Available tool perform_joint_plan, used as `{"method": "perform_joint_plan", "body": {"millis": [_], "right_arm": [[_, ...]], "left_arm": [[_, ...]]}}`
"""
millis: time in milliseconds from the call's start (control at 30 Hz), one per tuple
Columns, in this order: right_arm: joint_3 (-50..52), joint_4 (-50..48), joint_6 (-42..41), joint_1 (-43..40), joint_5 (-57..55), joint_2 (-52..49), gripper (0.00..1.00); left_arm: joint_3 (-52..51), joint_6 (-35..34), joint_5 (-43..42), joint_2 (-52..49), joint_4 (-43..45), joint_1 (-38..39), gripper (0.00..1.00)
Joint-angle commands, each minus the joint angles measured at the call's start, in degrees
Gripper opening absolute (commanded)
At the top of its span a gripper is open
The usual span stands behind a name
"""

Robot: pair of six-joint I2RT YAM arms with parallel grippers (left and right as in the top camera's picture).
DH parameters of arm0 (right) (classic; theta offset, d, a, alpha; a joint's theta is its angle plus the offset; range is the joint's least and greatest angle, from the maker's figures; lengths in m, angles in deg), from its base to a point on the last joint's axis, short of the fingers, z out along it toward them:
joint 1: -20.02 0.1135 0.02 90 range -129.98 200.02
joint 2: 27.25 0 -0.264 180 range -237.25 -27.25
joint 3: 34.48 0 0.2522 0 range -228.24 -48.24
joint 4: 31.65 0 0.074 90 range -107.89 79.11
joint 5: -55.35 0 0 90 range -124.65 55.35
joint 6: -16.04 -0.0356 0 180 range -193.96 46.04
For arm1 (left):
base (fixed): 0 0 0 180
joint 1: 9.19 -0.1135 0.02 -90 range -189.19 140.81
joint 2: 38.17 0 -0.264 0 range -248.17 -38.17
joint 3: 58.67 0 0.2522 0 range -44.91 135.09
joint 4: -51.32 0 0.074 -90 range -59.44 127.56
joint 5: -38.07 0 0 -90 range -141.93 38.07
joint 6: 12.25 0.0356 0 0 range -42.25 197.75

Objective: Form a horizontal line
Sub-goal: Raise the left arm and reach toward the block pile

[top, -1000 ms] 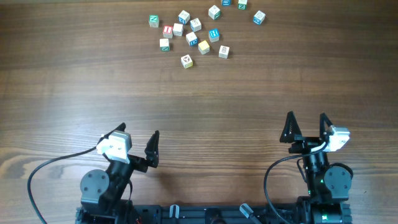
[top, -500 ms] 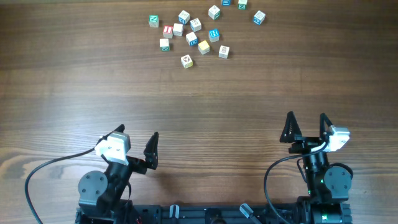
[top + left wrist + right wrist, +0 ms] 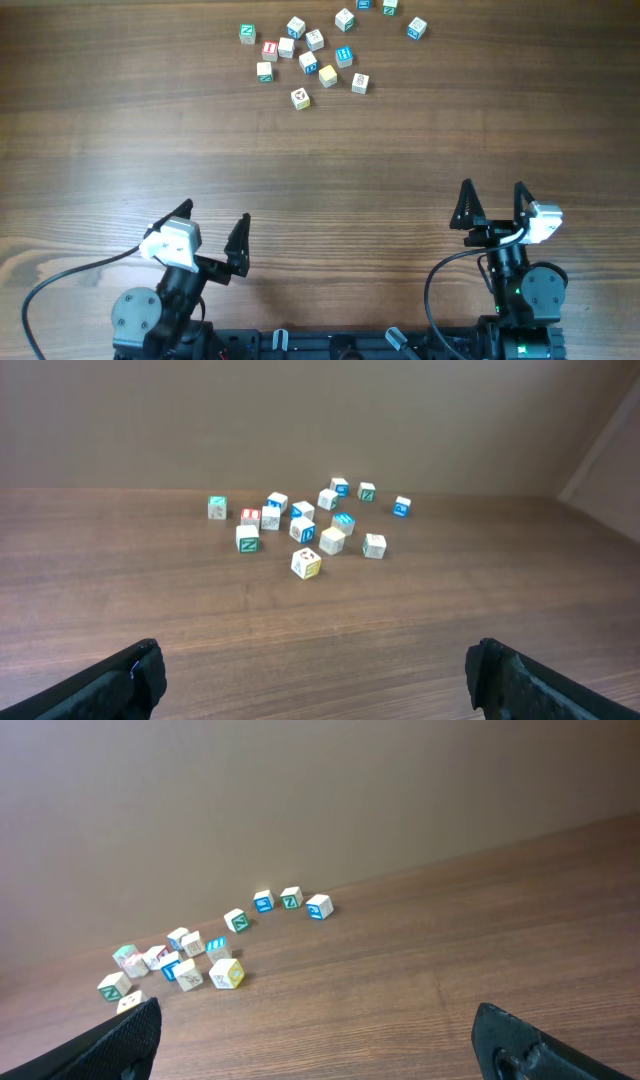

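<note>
Several small wooden letter cubes lie loose in a cluster at the far middle of the table. Among them are a pale yellow cube point(image 3: 327, 75), a whitish cube with a green mark point(image 3: 265, 72) and a white cube point(image 3: 300, 98). No row of three cubes set edge to edge shows in any view. My left gripper point(image 3: 215, 215) is open and empty near the front edge, far from the cubes. My right gripper point(image 3: 493, 190) is open and empty at the front right. The left wrist view shows the yellow cube point(image 3: 332, 541) ahead of the open jaws point(image 3: 315, 660). The right wrist view shows the cluster point(image 3: 227, 973) far left of the open jaws point(image 3: 318, 1020).
Other cubes with red point(image 3: 269, 48), blue point(image 3: 344, 54) and green point(image 3: 247, 33) marks lie in the same cluster. Two more cubes point(image 3: 389, 6) sit at the far edge. Bare wooden table point(image 3: 330, 170) lies between the cubes and both grippers.
My left gripper has shifted a little left and back toward the front edge, still open. The right arm and the cubes have not moved.
</note>
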Motion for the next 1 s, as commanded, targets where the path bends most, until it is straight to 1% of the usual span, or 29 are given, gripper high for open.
{"method": "perform_joint_plan", "body": {"millis": [0, 367, 733, 967], "right_arm": [[0.0, -0.1, 1.0, -0.3, 0.8, 0.4, 1.00], [0.0, -0.1, 1.0, -0.3, 0.7, 0.4, 1.00], [0.0, -0.1, 1.0, -0.3, 0.8, 0.4, 1.00], [0.0, -0.1, 1.0, -0.3, 0.7, 0.4, 1.00]], "left_arm": [[2.8, -0.3, -0.9, -1.4, -0.1, 0.2, 1.00], [11.0, -0.3, -1.0, -10.9, -1.4, 0.2, 1.00], [17.3, -0.3, -0.9, -17.0, -2.1, 0.2, 1.00], [21.9, -0.3, -0.9, -25.4, -1.4, 0.2, 1.00]]}}
